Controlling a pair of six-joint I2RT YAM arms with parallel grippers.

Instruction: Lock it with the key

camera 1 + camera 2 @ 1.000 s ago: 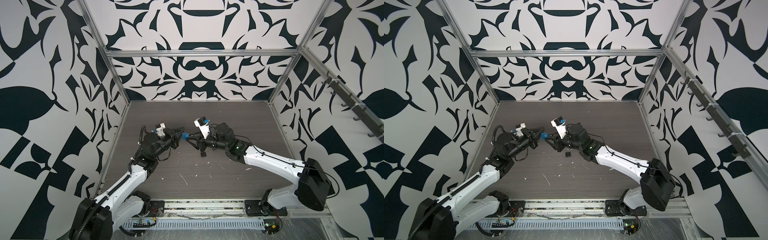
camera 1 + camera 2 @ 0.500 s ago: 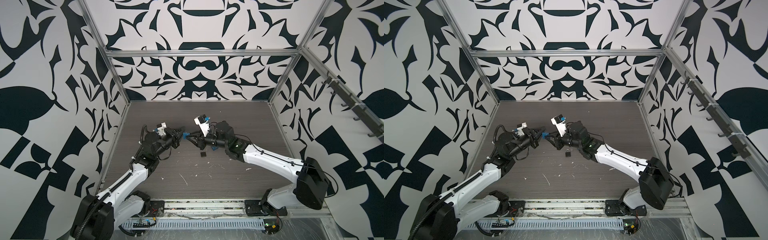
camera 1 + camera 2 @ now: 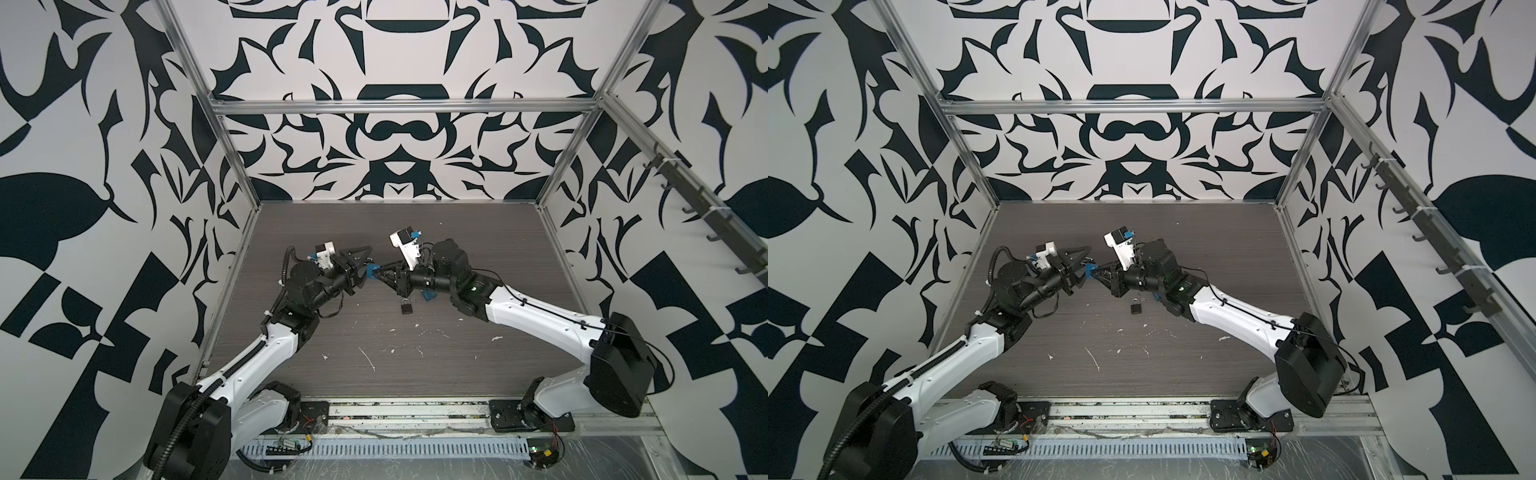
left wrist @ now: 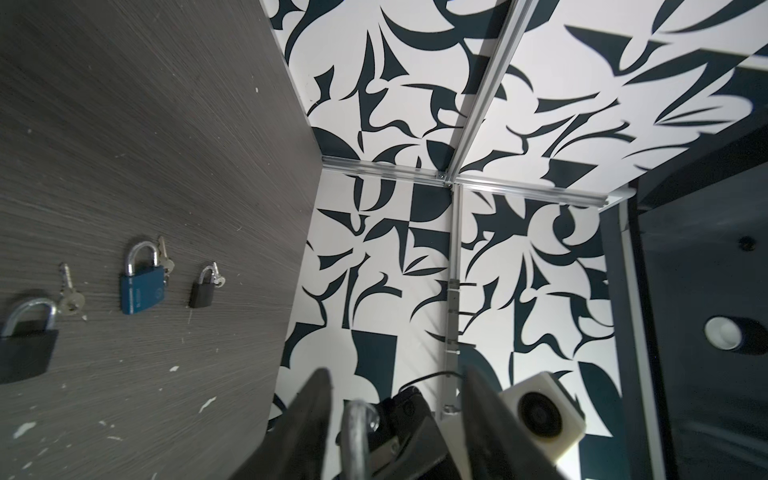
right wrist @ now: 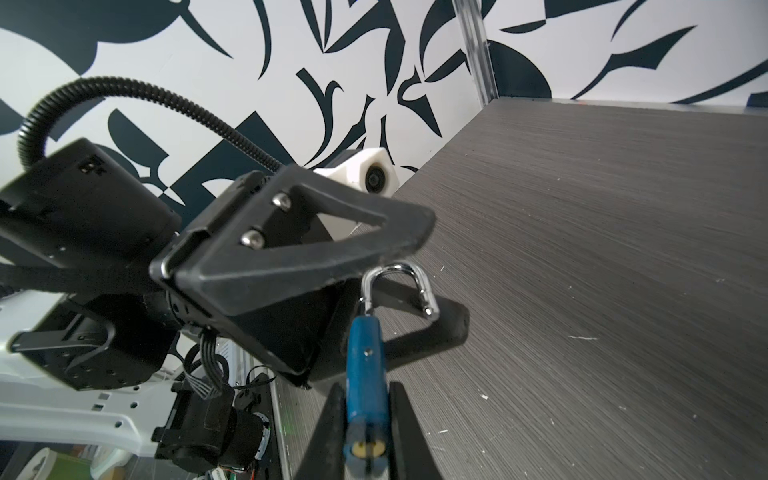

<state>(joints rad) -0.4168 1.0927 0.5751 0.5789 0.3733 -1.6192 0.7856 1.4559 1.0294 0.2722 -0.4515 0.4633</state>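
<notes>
Four padlocks. The right gripper (image 5: 368,388) clamps a blue padlock with open steel shackle (image 5: 365,353) in mid-air; the left gripper (image 4: 397,374) has its jaws spread either side of that shackle. Only the left wrist view shows all three on the grey wood-grain table (image 4: 166,104): large black padlock (image 4: 25,355), second blue padlock (image 4: 142,289), small black padlock (image 4: 201,293) — silver keys (image 4: 71,297) beside them.

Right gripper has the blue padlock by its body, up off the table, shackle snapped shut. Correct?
Not quite: the shackle is open. The right wrist view shows one leg seated in the body and the other end hanging free beside it. The rest holds: the right gripper is closed on the body of the blue padlock, up off the table.
</notes>
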